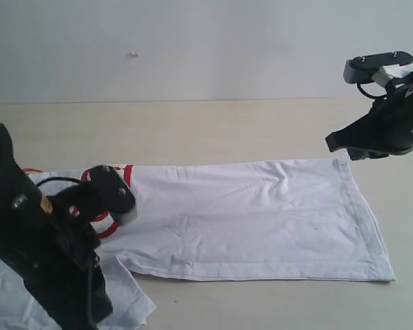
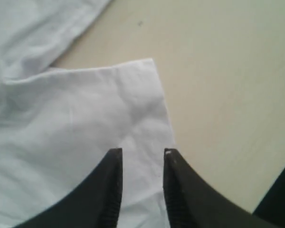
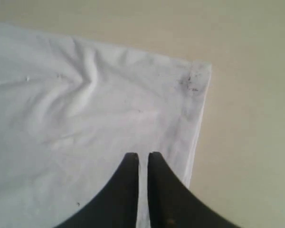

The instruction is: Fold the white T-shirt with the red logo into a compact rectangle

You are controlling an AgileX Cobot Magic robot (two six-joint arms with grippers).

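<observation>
The white T-shirt (image 1: 261,220) lies on the table as a long folded band, its hem at the right. Bits of the red logo (image 1: 109,227) show near its left end, partly hidden by my left arm. My left gripper (image 1: 120,203) hovers over that left end. In the left wrist view it (image 2: 142,152) stands open above a white cloth corner (image 2: 133,85), with nothing between the fingers. My right gripper (image 1: 347,146) hangs above the far right hem corner (image 3: 197,78). Its fingers (image 3: 143,154) are parted by a narrow slit and hold nothing.
The shirt rests on a beige table (image 1: 193,130) with a pale wall behind. A loose part of the shirt (image 1: 127,302) trails at the front left under my left arm. Bare table lies beyond the hem at the right (image 1: 406,227).
</observation>
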